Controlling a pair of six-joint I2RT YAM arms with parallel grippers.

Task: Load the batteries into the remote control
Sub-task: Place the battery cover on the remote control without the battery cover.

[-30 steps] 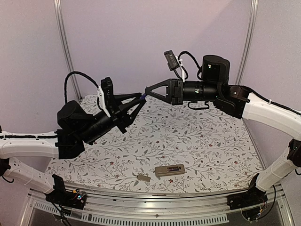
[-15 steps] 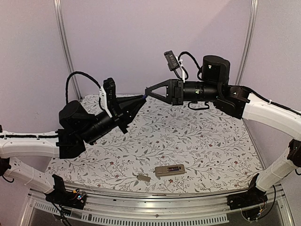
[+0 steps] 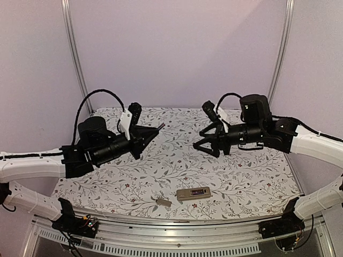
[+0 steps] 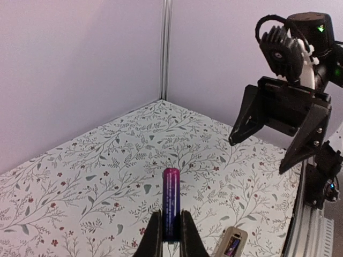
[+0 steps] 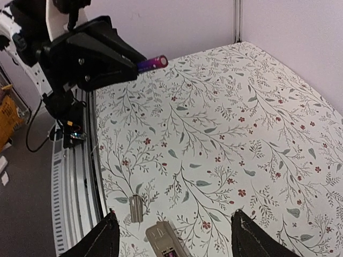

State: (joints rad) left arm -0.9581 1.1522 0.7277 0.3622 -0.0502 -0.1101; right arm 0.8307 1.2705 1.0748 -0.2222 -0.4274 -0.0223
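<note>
Nearby, a cover piece lies just beside the remote control.

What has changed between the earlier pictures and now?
The right hand opened, let go of the battery and drew back to its own side, lower down. The left hand closed on the battery, now holds it alone, and also pulled back a little. The remote control and the small cover piece lie where they were.

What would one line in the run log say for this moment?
left gripper: shut on battery, aloft | right gripper: open, empty | remote control: on table, untouched | cover piece: beside remote control
</note>
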